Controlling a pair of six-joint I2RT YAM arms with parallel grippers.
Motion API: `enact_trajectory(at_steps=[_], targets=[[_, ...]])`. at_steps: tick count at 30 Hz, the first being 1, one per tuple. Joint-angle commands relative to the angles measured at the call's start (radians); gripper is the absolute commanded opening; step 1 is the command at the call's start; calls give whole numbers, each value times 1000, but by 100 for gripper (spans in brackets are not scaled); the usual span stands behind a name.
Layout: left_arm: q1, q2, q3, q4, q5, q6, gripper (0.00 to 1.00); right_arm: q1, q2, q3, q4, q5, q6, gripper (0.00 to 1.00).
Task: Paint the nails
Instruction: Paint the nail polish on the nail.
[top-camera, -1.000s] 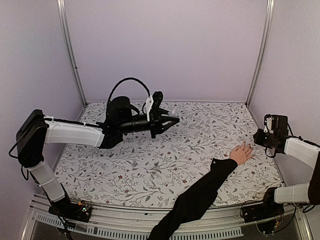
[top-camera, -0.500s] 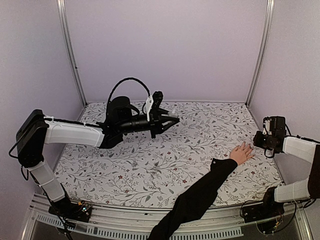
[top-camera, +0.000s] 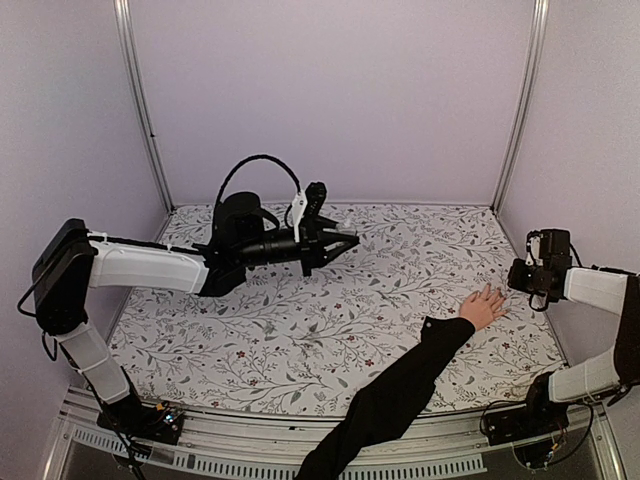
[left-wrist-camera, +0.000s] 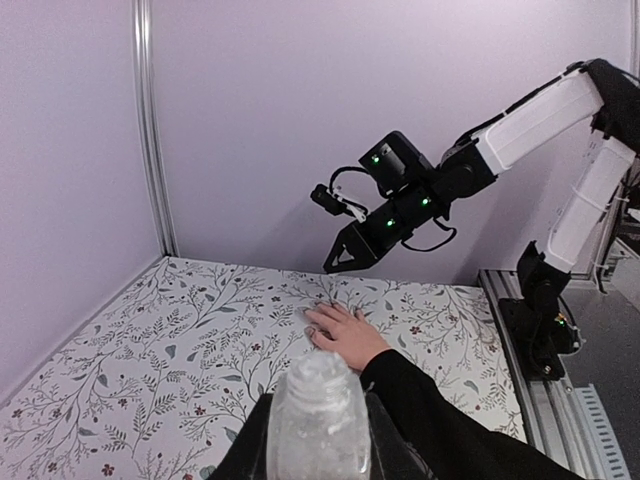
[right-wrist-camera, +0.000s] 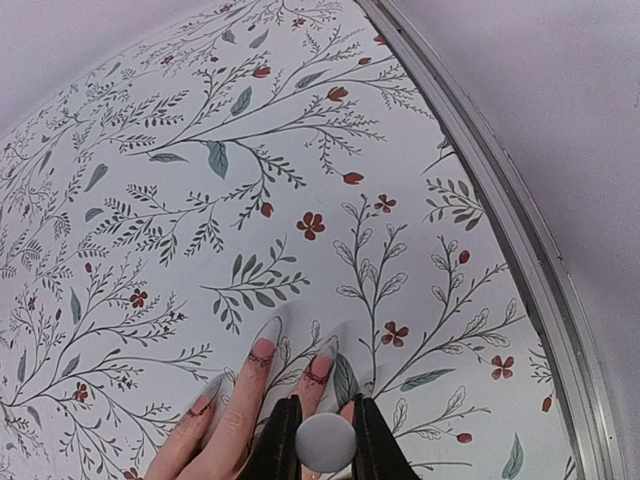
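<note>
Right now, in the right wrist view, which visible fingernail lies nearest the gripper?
The nail directly above the right gripper, rightmost of the four showing. The middle nails and the leftmost nail lie farther off.

The worktop (top-camera: 300, 330) is white, printed all over with grey-green leafy sprigs and small red flowers. The walls (top-camera: 330, 90) are pale lilac and the posts (top-camera: 140, 100) silver. Both arms (top-camera: 140, 267) have white links and black joints; the right one shows green lights (left-wrist-camera: 376, 158). At 4 o'clock, a black sleeve (top-camera: 400, 385) ends in a light-skinned hand (top-camera: 483, 307). The nails (right-wrist-camera: 262, 350) are pink, two of them streaked dark red. The bottle (left-wrist-camera: 318, 415) is pale and translucent. The right pincer (right-wrist-camera: 324, 420) is black, with a pale grey disc (right-wrist-camera: 324, 442) in it.
</note>
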Motion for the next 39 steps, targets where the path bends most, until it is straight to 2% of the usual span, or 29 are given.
enact_trajectory(at_steps=[1, 4, 17, 26, 31, 39], targets=[[11, 11, 30, -3, 8, 6, 0, -7, -18, 21, 4, 14, -10, 0], [12, 17, 33, 2, 12, 2, 0, -7, -55, -2, -1, 19, -1, 0], [12, 19, 30, 8, 11, -1, 0, -7, -30, 26, -79, 24, 18, 0], [11, 41, 33, 44, 25, -19, 0, -7, -144, 21, -120, 61, 78, 0], [11, 33, 32, 33, 26, -16, 0, -7, -89, 43, -47, -16, 46, 0], [16, 35, 46, 0, 26, -3, 0, -7, -3, 79, -18, -28, -26, 0]])
